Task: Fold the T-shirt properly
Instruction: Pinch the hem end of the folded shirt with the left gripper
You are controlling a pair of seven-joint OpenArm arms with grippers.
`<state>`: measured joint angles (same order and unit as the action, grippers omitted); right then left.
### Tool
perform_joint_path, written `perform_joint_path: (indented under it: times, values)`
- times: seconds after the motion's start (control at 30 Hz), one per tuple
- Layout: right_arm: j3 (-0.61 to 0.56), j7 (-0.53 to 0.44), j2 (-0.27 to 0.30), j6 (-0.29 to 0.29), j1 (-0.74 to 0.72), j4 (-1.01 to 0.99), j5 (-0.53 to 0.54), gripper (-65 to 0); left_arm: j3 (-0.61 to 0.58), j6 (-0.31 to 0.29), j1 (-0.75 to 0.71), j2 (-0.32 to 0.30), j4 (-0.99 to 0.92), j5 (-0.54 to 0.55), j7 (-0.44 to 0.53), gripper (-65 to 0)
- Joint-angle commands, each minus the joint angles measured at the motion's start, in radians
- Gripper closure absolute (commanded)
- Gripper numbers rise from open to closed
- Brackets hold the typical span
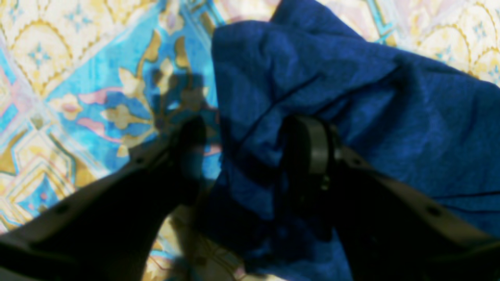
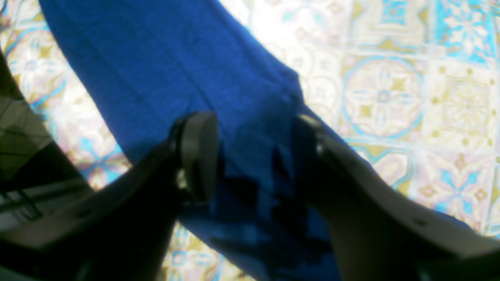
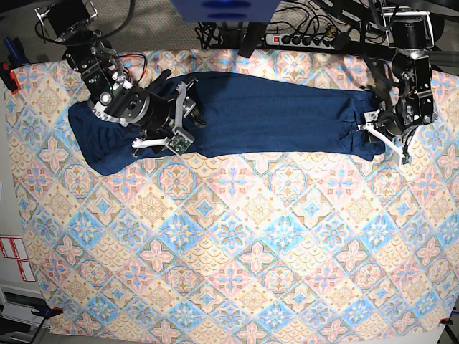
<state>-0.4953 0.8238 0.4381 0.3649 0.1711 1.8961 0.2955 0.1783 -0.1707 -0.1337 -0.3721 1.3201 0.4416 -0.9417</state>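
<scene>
Clearly the largest thing is the tabletop [image 3: 237, 244], covered with a patterned tablecloth [image 3: 215, 272], and on its far part lies the T-shirt [image 3: 272, 118] — a dark navy band stretched from one side to the other, already narrowed along its length, I judge.

The left tool [image 1: 250, 156] stands at the end of the shirt on the right of the base view. Its jaws are wide apart and they straddle a raised, wrinkled edge of the cloth; one finger [image 1: 312, 144] rests over the fabric, the other is over the tablecloth. The right tool [image 2: 254, 156] is above the shirt left of its middle, also with wide jaws, and a strip of fabric passes between them. Nothing is pinched yet in either one.

What can go wrong from here? If the jaws come together while they are too high, they may take only the top layer, and the fold below would open when the ends are lifted. If they go too low, the left tool may catch the tablecloth together with the shirt, because its one finger is beside the hem. Also, if both ends do not rise evenly, the long band may twist or sag in the middle.

Containers — none is visible, so nothing is held in any.
</scene>
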Motion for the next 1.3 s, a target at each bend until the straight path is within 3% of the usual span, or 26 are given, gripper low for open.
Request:
perform_joint_path:
  times: [0.0, 0.23, 0.47, 0.63, 0.77, 0.93, 1.17, 1.27]
  values:
    - [0.007, -0.021, 0.009, -0.002, -0.012, 0.016, 0.011, -28.8, -0.021, -0.011, -0.005, 0.015, 0.002, 0.006, -0.036, -33.2]
    - [0.007, -0.021, 0.009, -0.002, -0.014, 0.016, 0.011, -28.8, -0.029, -0.105, -0.045, 0.025, 0.037, 0.128, -0.041, -33.1]
    - [0.007, -0.017, 0.009, -0.002, -0.034, 0.016, 0.011, -28.8, -0.023, -0.105, -0.079, 0.025, 0.086, 0.144, -0.040, -32.2]
    - [0.005, -0.016, 0.009, -0.002, -0.040, 0.015, 0.012, -28.8, -0.020, -0.109, -0.074, 0.025, 0.088, 0.145, -0.035, -13.6]
    - [0.005, -0.016, 0.009, -0.002, -0.038, 0.015, 0.012, -28.8, -0.004, -0.142, -0.053, 0.025, 0.088, 0.145, -0.035, -12.8]
    - [0.005, -0.017, 0.009, -0.002, -0.038, 0.016, 0.012, -28.8, 0.112, -0.142, -0.045, 0.026, 0.088, 0.142, -0.035, -12.5]
    - [0.005, -0.019, 0.009, -0.002, -0.038, 0.016, 0.012, -28.8, 0.235, -0.143, -0.019, 0.020, 0.088, 0.135, -0.033, -0.8]
    - [0.005, -0.019, 0.009, -0.002, -0.038, 0.018, 0.012, -28.8, 0.258, -0.143, -0.017, -0.003, 0.088, 0.136, -0.033, 0.0]
